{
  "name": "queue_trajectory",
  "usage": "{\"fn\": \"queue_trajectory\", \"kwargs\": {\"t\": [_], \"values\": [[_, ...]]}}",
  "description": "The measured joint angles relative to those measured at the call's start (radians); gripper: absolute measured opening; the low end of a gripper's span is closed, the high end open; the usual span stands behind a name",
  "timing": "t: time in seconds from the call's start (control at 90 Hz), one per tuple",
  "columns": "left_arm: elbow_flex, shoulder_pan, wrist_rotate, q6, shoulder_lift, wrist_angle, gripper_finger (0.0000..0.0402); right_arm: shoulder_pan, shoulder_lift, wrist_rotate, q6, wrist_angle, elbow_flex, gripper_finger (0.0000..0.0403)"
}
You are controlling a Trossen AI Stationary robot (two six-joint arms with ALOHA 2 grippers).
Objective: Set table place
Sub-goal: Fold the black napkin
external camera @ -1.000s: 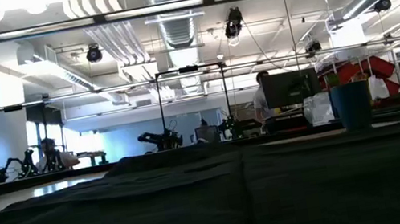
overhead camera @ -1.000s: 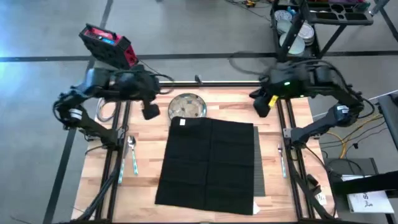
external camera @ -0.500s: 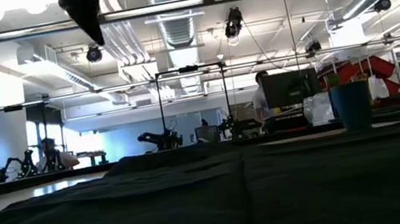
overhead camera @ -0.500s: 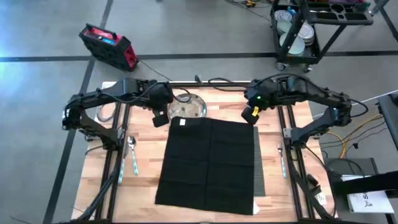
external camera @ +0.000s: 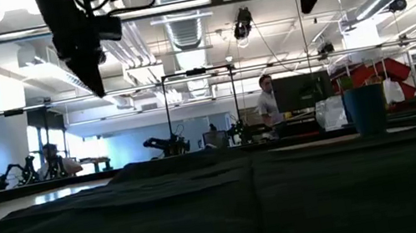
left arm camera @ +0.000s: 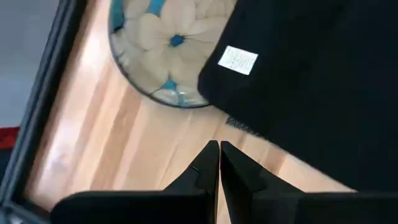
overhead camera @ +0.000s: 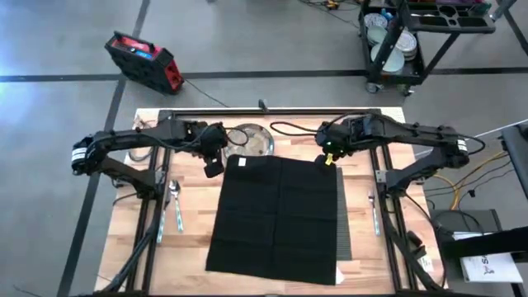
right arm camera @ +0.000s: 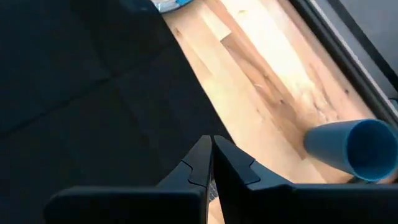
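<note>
The placemat (overhead camera: pixel 342 221) is mostly hidden under a black napkin (overhead camera: pixel 276 216); both closed end effectors, left (overhead camera: pixel 214 168) and right (overhead camera: pixel 327 157), are held above its far corners.

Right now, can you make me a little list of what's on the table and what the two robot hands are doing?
table: wooden top
black cloth: spread flat in the middle, covering most of a striped mat
plate: flowered, partly under the cloth's far edge
spoon: on the table's left side
fork: on the table's right side
blue cup: standing upright
left gripper: shut, above the cloth's far left corner
right gripper: shut, above the cloth's far right corner
</note>
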Motion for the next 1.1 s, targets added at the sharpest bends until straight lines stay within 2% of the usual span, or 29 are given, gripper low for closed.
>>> {"fn": "queue_trajectory", "kwargs": {"t": [0.356, 0.444, 0.533, 0.722, 0.844, 1.022, 1.1], "values": [[-0.094, 0.0, 0.059, -0.052, 0.034, 0.198, 0.0, 0.0, -0.01, -0.002, 0.072, 0.093, -0.241, 0.0], [-0.1, 0.0, 0.06, -0.053, 0.043, 0.218, 0.0, 0.0, -0.031, -0.004, 0.096, 0.165, -0.321, 0.0], [-0.103, 0.0, 0.062, -0.053, 0.055, 0.235, 0.0, -0.014, -0.065, -0.054, 0.121, 0.273, -0.411, 0.0], [-0.105, 0.016, 0.185, -0.046, 0.104, 0.27, 0.0, -0.068, -0.141, -0.128, 0.182, 0.454, -0.581, 0.0], [-0.105, 0.046, 0.197, -0.052, 0.144, 0.282, 0.0, -0.092, -0.177, -0.13, 0.206, 0.468, -0.629, 0.0], [-0.105, 0.146, 0.326, -0.052, 0.199, 0.351, 0.0, -0.098, -0.211, -0.129, 0.205, 0.476, -0.638, 0.0], [-0.105, 0.193, 0.344, -0.059, 0.219, 0.39, 0.0, -0.098, -0.216, -0.129, 0.206, 0.477, -0.638, 0.0]]}}
